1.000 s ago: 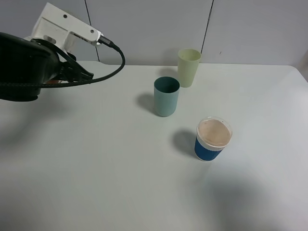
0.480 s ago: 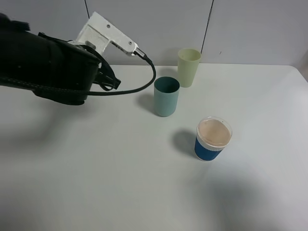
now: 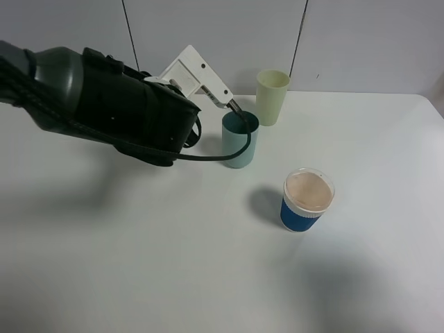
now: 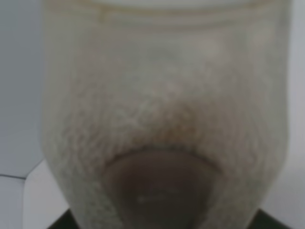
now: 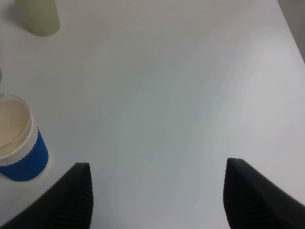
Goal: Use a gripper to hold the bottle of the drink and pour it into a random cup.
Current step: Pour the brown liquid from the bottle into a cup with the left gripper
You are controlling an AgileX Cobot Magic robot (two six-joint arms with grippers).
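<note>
The bottle of the drink (image 4: 162, 114) fills the left wrist view, pressed close and blurred. The left gripper (image 3: 205, 82) is clamped on it, its jaws closed around the body. The bottle is cloudy and translucent, with a darker round patch low in the frame and a pale band along the top. In the overhead view the thick black arm slants from upper left toward centre, its white bracket just beside the cup (image 3: 239, 142). The right gripper (image 5: 157, 200) hangs over bare table (image 5: 190, 95), jaws spread wide, holding nothing.
</note>
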